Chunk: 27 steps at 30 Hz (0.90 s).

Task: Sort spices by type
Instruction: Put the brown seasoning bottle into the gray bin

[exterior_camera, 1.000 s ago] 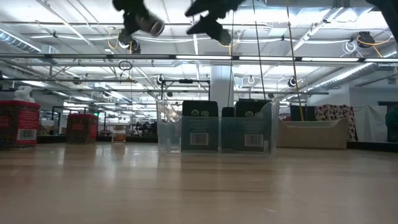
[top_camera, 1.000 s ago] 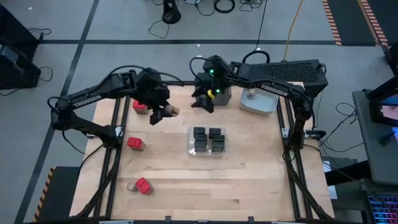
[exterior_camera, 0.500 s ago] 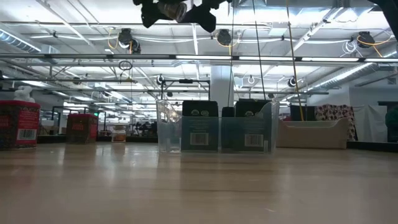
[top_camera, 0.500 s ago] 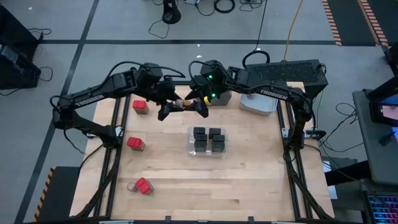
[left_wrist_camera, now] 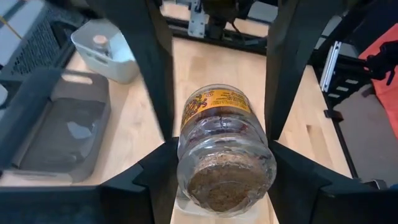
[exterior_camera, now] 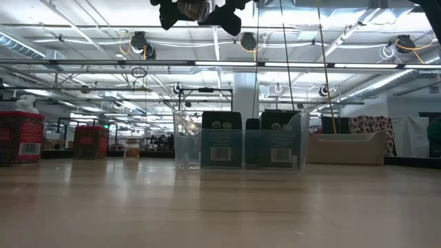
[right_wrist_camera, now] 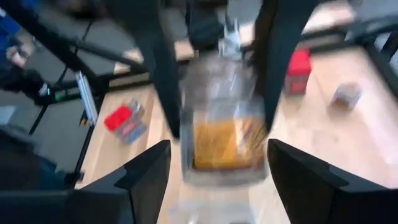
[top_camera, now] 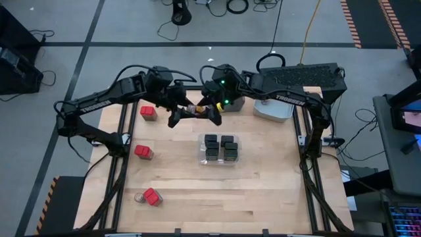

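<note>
Small round clear-glass jar (left_wrist_camera: 225,149) with tan cork lid and yellow label is midair above the desk's (top_camera: 263,184) far edge, clamped in the left hand (top_camera: 185,112). Right hand (top_camera: 209,110) faces it, fingers spread around the jar's other end, not visibly gripping; looks like a handoff toward the light grey bin (top_camera: 274,108) at far-right corner.

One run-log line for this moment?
stage: jar handover in air | left pincer: shut on jar | right pincer: open around jar | clear bin: black boxes | table: red boxes
</note>
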Tool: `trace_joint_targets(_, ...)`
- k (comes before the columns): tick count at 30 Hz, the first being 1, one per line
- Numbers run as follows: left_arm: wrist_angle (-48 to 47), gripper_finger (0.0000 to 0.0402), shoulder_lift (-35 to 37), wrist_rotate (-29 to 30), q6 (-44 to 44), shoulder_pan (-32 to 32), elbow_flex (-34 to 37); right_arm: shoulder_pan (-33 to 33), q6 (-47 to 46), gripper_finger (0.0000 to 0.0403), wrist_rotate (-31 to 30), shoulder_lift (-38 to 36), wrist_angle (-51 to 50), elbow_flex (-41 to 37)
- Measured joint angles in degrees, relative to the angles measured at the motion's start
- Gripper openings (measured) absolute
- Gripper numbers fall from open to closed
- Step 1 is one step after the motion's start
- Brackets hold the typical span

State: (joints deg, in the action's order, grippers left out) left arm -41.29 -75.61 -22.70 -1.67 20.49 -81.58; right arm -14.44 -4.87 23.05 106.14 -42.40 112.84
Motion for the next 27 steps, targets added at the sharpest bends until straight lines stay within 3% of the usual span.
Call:
trace_joint_targets(20,0.08,0.0205,0.08,-1.04,-0.15,0.00,0.00,0.63,1.36,0.0250,-0.72,0.12,1.54,-0.04)
trace_joint_targets(27,0.03,0.0205,0.07,-1.22,-0.15,0.00,0.00,0.63,1.56,0.0193,-0.81,0.12,1.14,-0.04)
